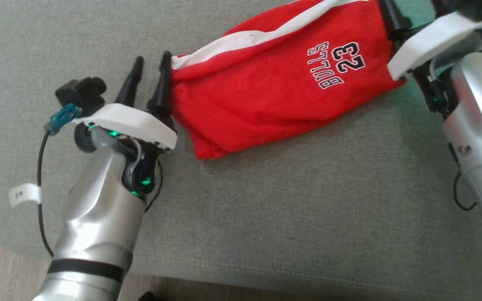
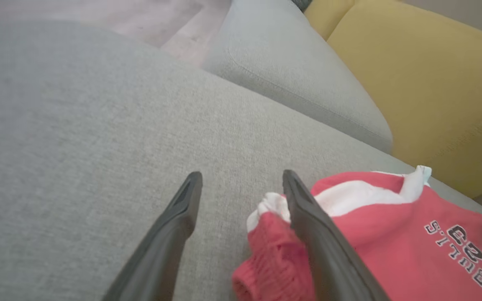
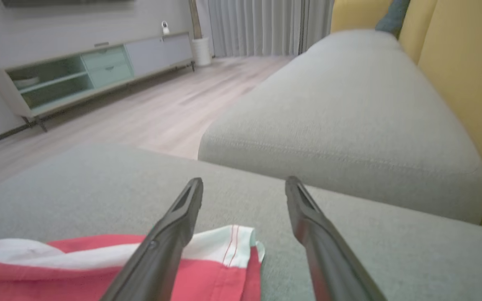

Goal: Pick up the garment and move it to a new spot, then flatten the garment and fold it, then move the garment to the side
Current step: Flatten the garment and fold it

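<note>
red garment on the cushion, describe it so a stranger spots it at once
Start at the wide grey fabric cushion. On its far half lies a red mesh garment. Its white stripe and BULLS 23 lettering set it apart from the plain upholstery.

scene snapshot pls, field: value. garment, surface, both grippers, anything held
garment: red Bulls 23 garment, white stripe along one edge, lying as a long band, print facing up
surface: grey cushion
left gripper: jaws open, nothing between them, one finger at the garment's white-trimmed end
right gripper: jaws open, nothing between them, at the garment's opposite end
held: nothing, garment rests on the cushion
behind: yellow backrest
</note>
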{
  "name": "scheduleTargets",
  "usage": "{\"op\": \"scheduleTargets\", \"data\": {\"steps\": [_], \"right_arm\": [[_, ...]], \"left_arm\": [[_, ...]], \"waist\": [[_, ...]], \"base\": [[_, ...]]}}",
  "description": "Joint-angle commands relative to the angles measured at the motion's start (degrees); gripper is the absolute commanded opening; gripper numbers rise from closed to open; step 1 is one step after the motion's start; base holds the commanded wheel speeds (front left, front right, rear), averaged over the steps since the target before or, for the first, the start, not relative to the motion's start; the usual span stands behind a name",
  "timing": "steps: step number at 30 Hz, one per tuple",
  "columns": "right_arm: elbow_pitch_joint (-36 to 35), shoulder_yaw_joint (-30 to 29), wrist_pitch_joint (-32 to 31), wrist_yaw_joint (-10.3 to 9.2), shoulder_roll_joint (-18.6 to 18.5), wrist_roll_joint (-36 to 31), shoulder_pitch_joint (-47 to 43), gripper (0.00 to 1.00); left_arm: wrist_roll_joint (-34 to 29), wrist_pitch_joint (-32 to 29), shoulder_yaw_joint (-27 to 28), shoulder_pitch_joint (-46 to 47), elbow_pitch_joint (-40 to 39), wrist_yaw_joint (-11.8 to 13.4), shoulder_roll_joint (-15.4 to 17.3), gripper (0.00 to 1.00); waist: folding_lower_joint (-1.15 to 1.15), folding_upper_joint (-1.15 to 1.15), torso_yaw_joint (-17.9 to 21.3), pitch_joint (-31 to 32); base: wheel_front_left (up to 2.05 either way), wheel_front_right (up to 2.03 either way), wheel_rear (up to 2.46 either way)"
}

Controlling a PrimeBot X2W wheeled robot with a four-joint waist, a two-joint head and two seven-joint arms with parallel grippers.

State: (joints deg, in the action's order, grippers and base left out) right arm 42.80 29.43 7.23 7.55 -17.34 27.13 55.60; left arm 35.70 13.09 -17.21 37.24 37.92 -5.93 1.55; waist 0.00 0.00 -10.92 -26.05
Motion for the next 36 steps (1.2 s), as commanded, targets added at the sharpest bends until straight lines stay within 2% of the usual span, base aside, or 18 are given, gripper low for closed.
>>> {"op": "scheduleTargets", "data": {"steps": [1, 5, 9, 13, 14, 22, 29, 36], "right_arm": [[-1.7, -1.1, 3.7, -0.06, 0.2, -1.0, -1.7, 1.0], [-4.1, -5.8, 6.9, -0.06, 0.2, -4.1, -5.8, 1.0], [-9.5, -11.8, 7.5, -0.06, 1.4, -8.1, -11.9, 1.0], [-16.3, -17.4, 7.6, -0.06, 3.8, -11.7, -19.7, 1.0], [-16.3, -17.4, 7.6, -0.06, 3.8, -11.7, -19.7, 1.0], [-30.3, -24.8, 3.4, -0.06, 9.2, -16.6, -34.8, 1.0], [-39.8, -27.1, -0.6, -0.06, 12.3, -18.7, -44.4, 1.0], [-44.9, -28.0, -3.2, -0.06, 13.3, -19.3, -47.8, 1.0]], "left_arm": [[-2.4, 1.4, 2.6, -0.1, -2.7, 1.6, 1.8, 1.0], [-8.5, 1.9, 6.5, -3.7, -11.4, 5.5, 2.6, 1.0], [-14.6, 1.9, 10.0, -9.6, -21.4, 7.4, 2.6, 1.0], [-18.0, 1.9, 12.0, -14.6, -27.9, 7.4, 2.4, 1.0], [-18.0, 1.9, 12.0, -14.6, -27.9, 7.4, 2.4, 1.0], [-20.8, 1.9, 13.0, -22.0, -33.9, 6.6, 1.9, 1.0], [-23.4, 1.9, 12.0, -25.6, -34.5, 6.2, 1.8, 1.0], [-24.4, 1.9, 11.7, -26.3, -34.1, 6.2, 1.7, 1.0]], "waist": [[0.0, 0.0, 0.6, 0.6], [0.0, 0.0, 1.9, 1.9], [0.0, 0.0, 3.6, 3.1], [0.0, 0.0, 5.2, 4.6], [0.0, 0.0, 5.2, 4.6], [0.0, 0.0, 7.2, 7.0], [0.0, 0.0, 8.0, 8.4], [0.0, 0.0, 8.5, 8.5]], "base": [[0.0, 0.0, 0.0], [0.0, 0.0, 0.0], [0.0, 0.0, 0.0], [0.0, 0.0, 0.0], [0.0, 0.0, 0.0], [0.0, 0.0, 0.0], [0.0, 0.0, 0.0], [0.0, 0.0, 0.0]]}}
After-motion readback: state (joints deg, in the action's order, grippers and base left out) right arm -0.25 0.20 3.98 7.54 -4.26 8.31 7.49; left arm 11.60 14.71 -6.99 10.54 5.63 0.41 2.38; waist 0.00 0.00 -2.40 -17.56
